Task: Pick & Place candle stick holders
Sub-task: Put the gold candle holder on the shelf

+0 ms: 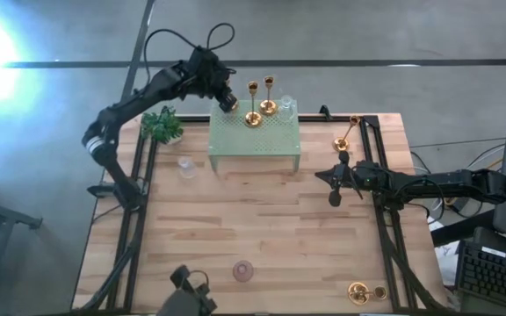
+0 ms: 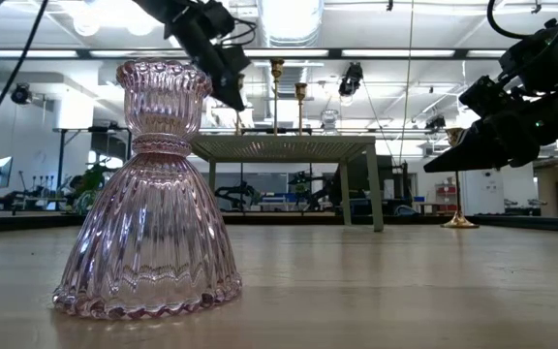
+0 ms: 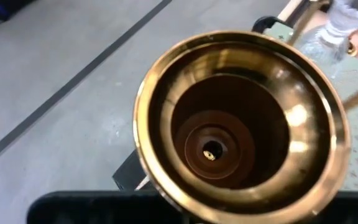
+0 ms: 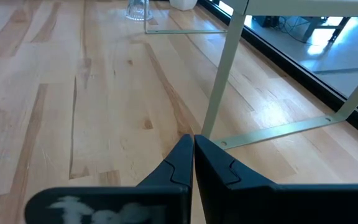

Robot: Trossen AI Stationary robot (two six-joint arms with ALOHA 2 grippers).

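My left gripper (image 1: pixel 228 102) hovers over the far left corner of the green mesh stand (image 1: pixel 253 145). In its wrist view, a shiny gold candle stick holder (image 3: pixel 241 124) fills the picture, cup opening toward the camera. Two more gold holders (image 1: pixel 253 107) (image 1: pixel 269 95) stand upright on the stand. Another (image 1: pixel 345 134) stands on the table to the right of the stand, and one (image 1: pixel 358 292) stands near the front right corner. My right gripper (image 1: pixel 321 175) is shut and empty, low over the table to the right of the stand. My left gripper comes at the gold holder from above, slanting down, and the cup's rim (image 3: pixel 166 74) lies close to its wrist camera. The cup hides the fingers and the place of contact. I cannot tell whether the holder's base rests on the stand.
A pink ribbed glass holder (image 2: pixel 153 194) stands near the table's front edge. A clear glass one (image 1: pixel 185 166) stands to the left of the stand and another (image 1: pixel 287 107) stands on it. A small green plant (image 1: pixel 162 125) is at the far left. The stand's legs (image 4: pixel 219 87) are close ahead of my right gripper.
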